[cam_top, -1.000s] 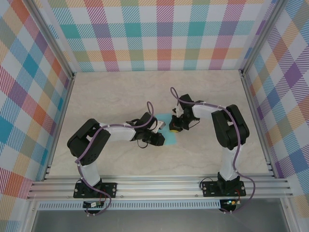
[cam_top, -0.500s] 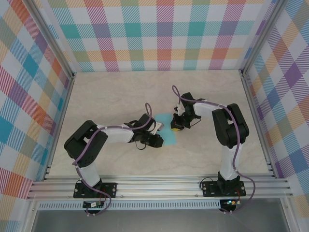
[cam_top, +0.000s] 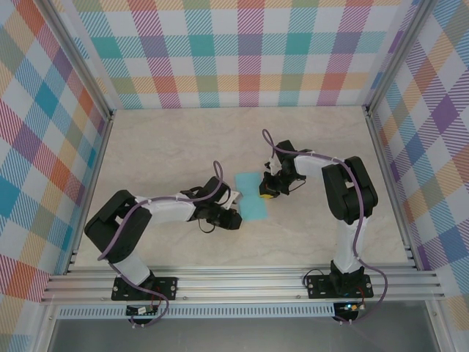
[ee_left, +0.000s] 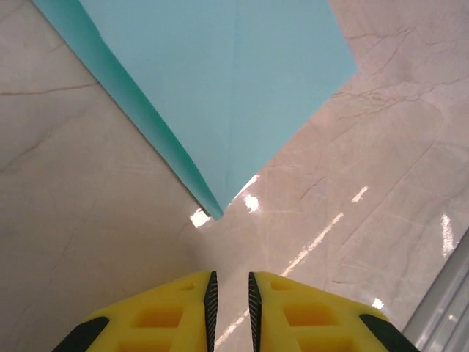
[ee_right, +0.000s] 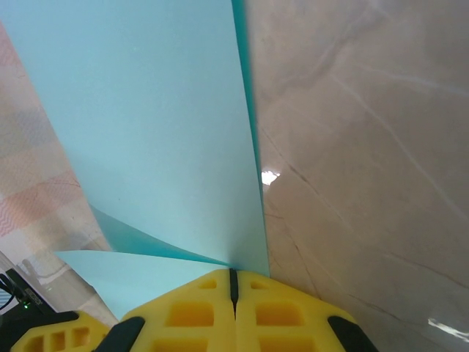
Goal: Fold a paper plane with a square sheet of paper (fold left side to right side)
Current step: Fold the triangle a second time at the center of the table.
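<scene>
The sheet of paper (cam_top: 249, 204) lies near the middle of the desk (cam_top: 168, 147), a plain light-turquoise patch between the two arms. From above it reads as an upright rectangle rather than a full square.

In the left wrist view the sheet (ee_left: 234, 88) shows a straight crease running down its middle to a corner that points at the camera. A darker strip of the same paper runs along its left edge. That corner rests on the pale marbled desk (ee_left: 88, 220), a short way ahead of the fingertips and not touching them.

In the right wrist view the sheet (ee_right: 161, 132) rises as a broad flap from the fingertips toward the top of the frame. Its right edge forms a clean line against the desk (ee_right: 366, 147). A second layer of the paper spreads out low on the left, with a shaded fold between the two layers.

The right tool (cam_top: 267, 193) sits at the right edge of the sheet. Seen from its wrist, the right tool (ee_right: 233, 273) has its yellow fingers pressed together, clenched on the paper where the flap meets them.

The left tool (cam_top: 236, 214) is just beside the sheet's near-left corner. Its yellow fingers (ee_left: 176, 308) stand a narrow gap apart with nothing between them, so the left tool (ee_left: 229, 277) is released.

Plaid walls (cam_top: 242, 51) enclose the desk on three sides.
</scene>
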Robot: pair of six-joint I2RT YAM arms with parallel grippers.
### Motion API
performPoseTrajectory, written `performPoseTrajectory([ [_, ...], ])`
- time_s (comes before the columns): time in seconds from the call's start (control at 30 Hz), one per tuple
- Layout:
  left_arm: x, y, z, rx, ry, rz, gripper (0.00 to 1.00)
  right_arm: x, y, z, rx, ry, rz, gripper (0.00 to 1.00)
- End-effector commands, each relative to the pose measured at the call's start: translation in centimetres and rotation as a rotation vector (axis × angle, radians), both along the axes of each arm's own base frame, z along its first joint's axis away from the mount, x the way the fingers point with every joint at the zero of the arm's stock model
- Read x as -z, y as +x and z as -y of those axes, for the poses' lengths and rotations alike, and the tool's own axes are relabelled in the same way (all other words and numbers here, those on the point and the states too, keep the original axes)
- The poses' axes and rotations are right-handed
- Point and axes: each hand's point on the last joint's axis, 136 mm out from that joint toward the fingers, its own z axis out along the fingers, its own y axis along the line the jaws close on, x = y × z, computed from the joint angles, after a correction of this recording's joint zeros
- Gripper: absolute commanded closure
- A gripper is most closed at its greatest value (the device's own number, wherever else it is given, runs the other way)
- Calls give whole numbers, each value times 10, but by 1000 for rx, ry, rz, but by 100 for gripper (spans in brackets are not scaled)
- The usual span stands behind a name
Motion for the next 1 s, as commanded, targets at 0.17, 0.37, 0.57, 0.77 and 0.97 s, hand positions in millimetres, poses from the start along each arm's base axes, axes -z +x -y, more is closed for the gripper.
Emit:
performPoseTrajectory([
  [0.17,-36,16,33,48,-126,-16,79,18,9,17,17,-84,19,97],
  [0.37,-3,17,34,61,-52,-58,79,13,9,16,19,-75,28,96],
  [0.57,17,13,17,24,24,-60,81,-9,12,12,11,-38,77,96],
  [0.77,26,4,9,19,35,-78,84,-41,4,6,-2,36,128,97],
  [0.97,28,1,9,24,30,-87,86,-54,-30,-14,-66,98,117,98],
])
